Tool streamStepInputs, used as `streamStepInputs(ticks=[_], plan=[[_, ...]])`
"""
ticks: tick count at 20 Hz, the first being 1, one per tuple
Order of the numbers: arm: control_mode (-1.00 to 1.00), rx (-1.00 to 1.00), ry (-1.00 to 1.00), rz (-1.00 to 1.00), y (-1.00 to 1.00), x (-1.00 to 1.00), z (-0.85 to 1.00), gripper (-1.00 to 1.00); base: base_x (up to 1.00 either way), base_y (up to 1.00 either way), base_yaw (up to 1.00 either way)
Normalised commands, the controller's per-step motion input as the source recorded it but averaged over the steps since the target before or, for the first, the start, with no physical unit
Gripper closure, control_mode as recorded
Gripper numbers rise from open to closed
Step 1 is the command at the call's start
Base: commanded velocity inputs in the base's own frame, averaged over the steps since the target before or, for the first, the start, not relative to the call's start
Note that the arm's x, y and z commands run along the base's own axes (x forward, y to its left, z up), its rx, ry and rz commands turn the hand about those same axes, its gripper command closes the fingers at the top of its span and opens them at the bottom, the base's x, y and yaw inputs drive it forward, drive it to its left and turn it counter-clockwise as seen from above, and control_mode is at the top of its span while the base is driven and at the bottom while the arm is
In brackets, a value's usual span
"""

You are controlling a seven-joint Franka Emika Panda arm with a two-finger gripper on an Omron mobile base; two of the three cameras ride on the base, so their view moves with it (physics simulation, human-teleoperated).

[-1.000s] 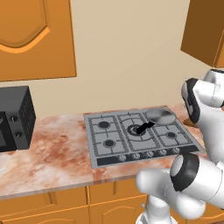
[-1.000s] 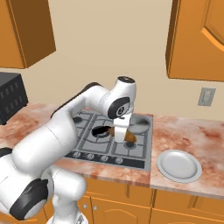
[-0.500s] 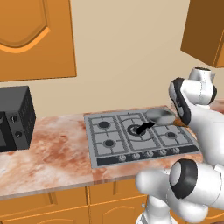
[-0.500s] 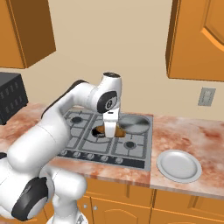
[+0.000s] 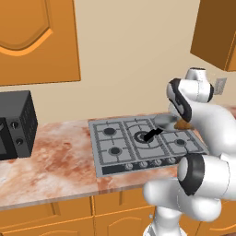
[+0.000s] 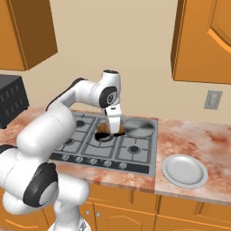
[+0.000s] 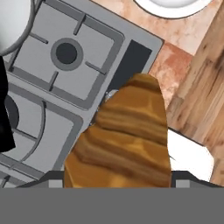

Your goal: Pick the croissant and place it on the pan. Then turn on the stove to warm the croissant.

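No readable text, label, brand, number or sign anywhere: none on the stove [image 5: 143, 143], the microwave [image 5: 14, 123] or the cabinets [image 6: 203, 40].

1. The white arm rises from the base, bends at a dark elbow joint and reaches forward, its upper link slanting up to the right in the right base view.
2. The wrist turns downward, so the hand hangs nearly vertical with a slight tilt.
3. The pincer [image 6: 115, 131] points down, well above the cooking surface (its fingertips are hard to make out in either base view).
4. In the left base view the hand sits behind the arm's own forearm, with the pincer [image 5: 182, 123] at its lower end.
5. The pincer is closed around the croissant [image 7: 124, 139], with both fingertips visible beside it in the hand view.
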Motion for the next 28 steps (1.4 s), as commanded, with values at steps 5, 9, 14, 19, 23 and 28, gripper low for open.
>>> streamStepInputs(ticks=[5,9,14,19,23,28], plan=[[-1.0,0.0,0.0,0.17,0.0,0.41,0.0,1.0,0.0,0.0,0.0],[-1.0,0.0,0.0,0.12,0.0,0.37,0.0,1.0,0.0,0.0,0.0],[-1.0,0.0,0.0,0.11,0.0,0.35,0.0,1.0,0.0,0.0,0.0],[-1.0,0.0,0.0,0.1,0.0,0.31,0.0,1.0,0.0,0.0,0.0],[-1.0,0.0,0.0,0.08,-0.01,0.28,0.0,1.0,0.0,0.0,0.0],[-1.0,0.0,0.0,0.07,-0.03,0.27,0.0,1.0,0.0,0.0,0.0]])
